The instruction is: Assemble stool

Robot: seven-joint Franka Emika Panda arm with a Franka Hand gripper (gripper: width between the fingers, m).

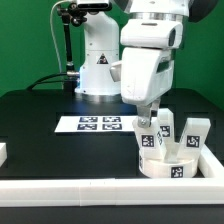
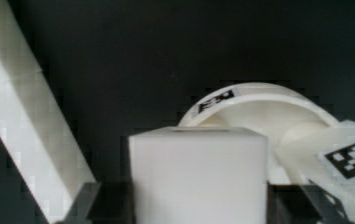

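Gripper (image 1: 150, 118) is down over the stool parts at the exterior view's right, close to the white border rail (image 1: 110, 186) along the near edge of the black tabletop (image 1: 40, 115).

Wrist view: a white blocky leg (image 2: 195, 170) sits between the two dark fingers (image 2: 80, 203), which flank it on both sides. Jaws look closed onto the leg, or v. nearly so; can't confirm firm contact on both faces from these views.

Where the parts are: round seat (image 1: 162, 163) lies on the tabletop by the rail corner, w/ the other legs (image 1: 192, 133) standing in it, tags facing out. In the wrist view the seat (image 2: 245, 105) shows just beyond the held leg, and another tagged leg (image 2: 343, 148) sits next to it.

Marker board (image 1: 98, 124) lies flat mid-tabletop, apart from the cluster.

Step in hand, as I read it: securing a leg in the seat.

To do it well:
- Squeeze fully before any turn; leg should sit square between the fingers, not cocked.
- Turn the leg about its own axis, no lifting. Neighbours are tight, so sideways drag could topple a leg or nudge the seat.
- Keep clear of the rail, which is close by.
- Keep the leg in line with its hole in the seat.
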